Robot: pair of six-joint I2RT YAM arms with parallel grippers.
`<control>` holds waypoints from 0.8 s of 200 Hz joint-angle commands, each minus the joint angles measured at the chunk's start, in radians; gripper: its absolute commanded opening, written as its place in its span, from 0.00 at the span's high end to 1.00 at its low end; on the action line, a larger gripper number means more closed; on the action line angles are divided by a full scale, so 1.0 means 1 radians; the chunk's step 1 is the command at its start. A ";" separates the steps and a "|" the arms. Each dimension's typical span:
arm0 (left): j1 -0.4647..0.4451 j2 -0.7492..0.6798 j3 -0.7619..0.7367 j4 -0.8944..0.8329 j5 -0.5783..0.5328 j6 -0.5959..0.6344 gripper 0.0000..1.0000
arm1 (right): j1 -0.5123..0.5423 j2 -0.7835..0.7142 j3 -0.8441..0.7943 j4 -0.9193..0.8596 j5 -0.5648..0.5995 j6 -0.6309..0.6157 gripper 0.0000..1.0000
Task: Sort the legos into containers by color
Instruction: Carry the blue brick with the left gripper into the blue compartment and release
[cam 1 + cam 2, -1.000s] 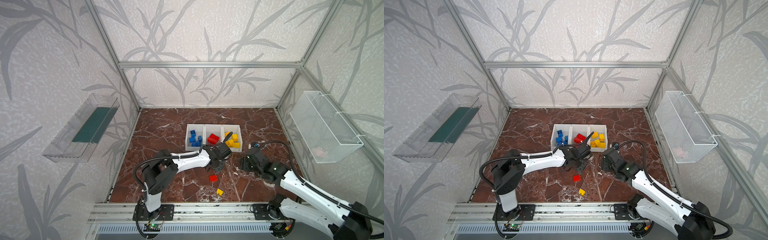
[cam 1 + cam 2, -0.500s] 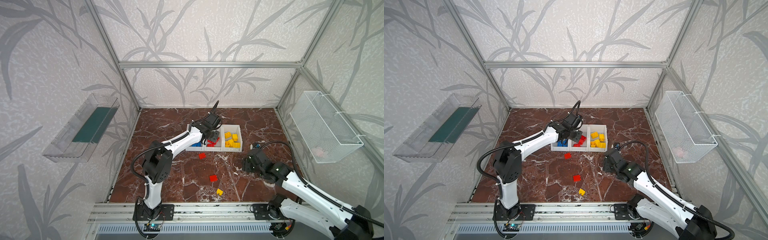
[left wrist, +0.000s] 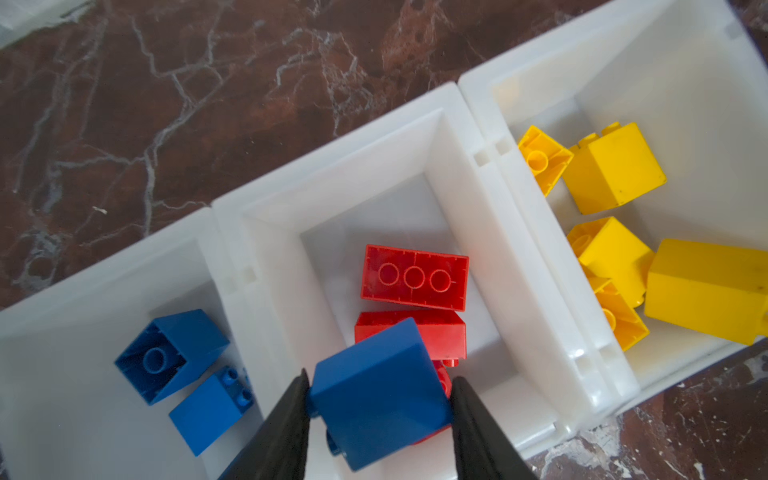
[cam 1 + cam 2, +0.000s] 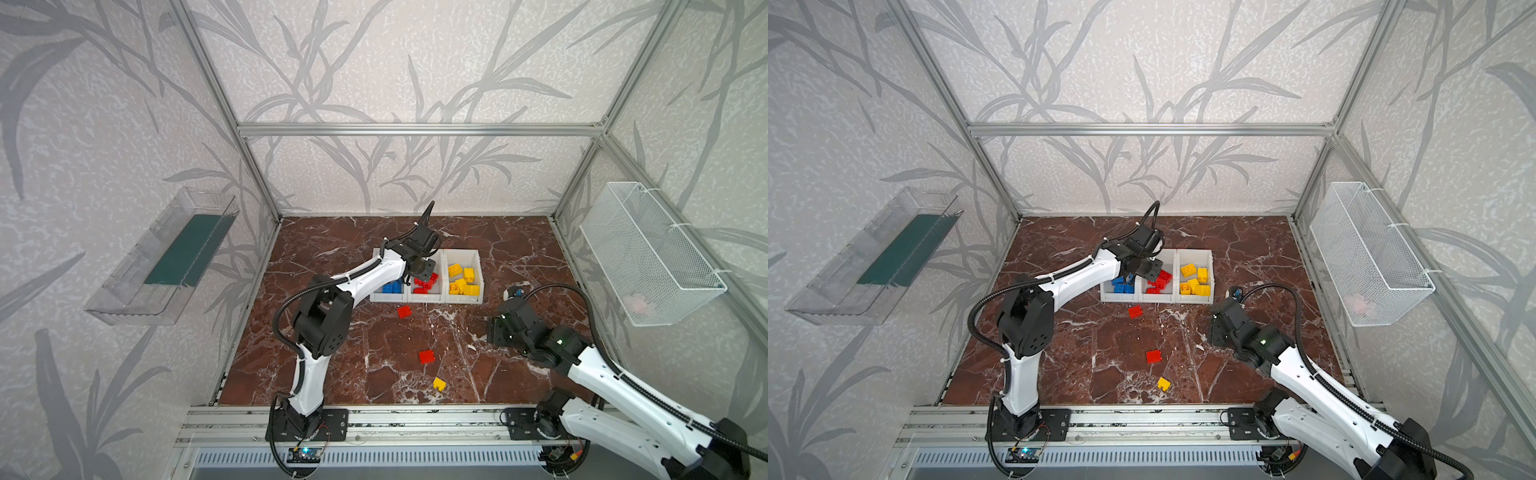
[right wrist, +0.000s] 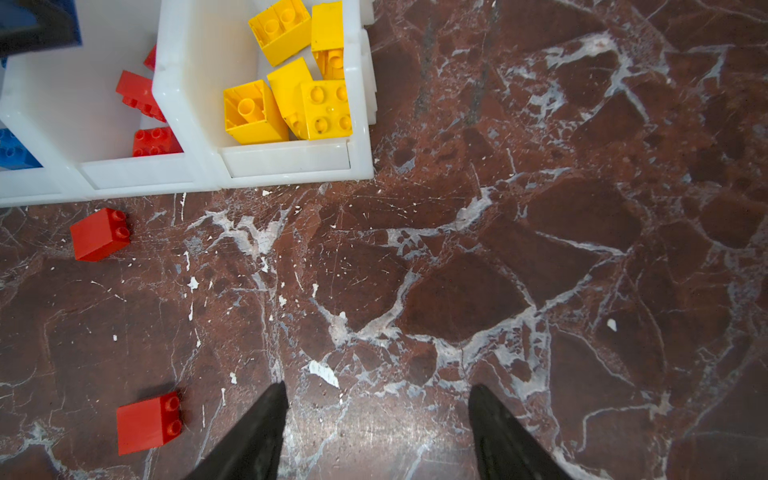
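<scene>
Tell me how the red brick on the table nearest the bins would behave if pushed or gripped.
The red brick looks like stiff plastic, probably light. Boxy with flat sides, it would likely slide on the table rather than roll. It lies studs sideways, so its smooth faces may slip in a loose pinch.

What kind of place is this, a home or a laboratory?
Probably a laboratory robot cell: a left arm and a right arm are mounted on a metal rail, aluminium frame bars hold printed wall panels, and white bins stand on a marble-patterned tabletop.
</scene>
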State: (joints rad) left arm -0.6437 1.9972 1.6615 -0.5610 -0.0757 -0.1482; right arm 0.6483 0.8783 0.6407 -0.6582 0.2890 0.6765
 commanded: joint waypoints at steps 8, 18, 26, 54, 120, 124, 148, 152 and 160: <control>0.043 -0.117 -0.030 0.033 -0.002 0.016 0.59 | -0.004 0.008 0.025 -0.011 0.013 0.004 0.30; 0.062 -0.134 -0.057 0.042 -0.007 0.018 0.59 | -0.004 0.010 0.024 -0.010 0.012 0.003 0.30; 0.077 -0.144 -0.082 0.052 -0.007 0.016 0.59 | -0.004 0.010 0.023 -0.008 0.011 0.004 0.30; 0.123 -0.158 -0.156 0.083 0.007 -0.003 0.59 | -0.003 0.007 0.020 -0.006 0.010 0.006 0.30; 0.157 -0.175 -0.187 0.093 0.000 -0.034 0.35 | -0.004 0.018 0.028 0.006 -0.031 -0.033 0.30; 0.156 -0.182 -0.189 0.096 0.000 -0.033 0.34 | -0.003 0.020 0.031 0.007 -0.033 -0.032 0.30; 0.160 -0.221 -0.211 0.106 -0.004 -0.042 0.32 | -0.003 0.036 0.040 0.012 -0.053 -0.067 0.30; 0.160 -0.228 -0.217 0.108 -0.004 -0.044 0.32 | -0.003 0.039 0.042 0.014 -0.058 -0.068 0.30; 0.160 -0.246 -0.229 0.108 -0.004 -0.048 0.32 | -0.004 0.046 0.046 0.013 -0.069 -0.071 0.30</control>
State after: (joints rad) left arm -0.4885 1.8294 1.4616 -0.4618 -0.0761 -0.1822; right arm 0.6479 0.9100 0.6437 -0.6548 0.2493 0.6403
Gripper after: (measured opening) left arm 0.677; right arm 0.702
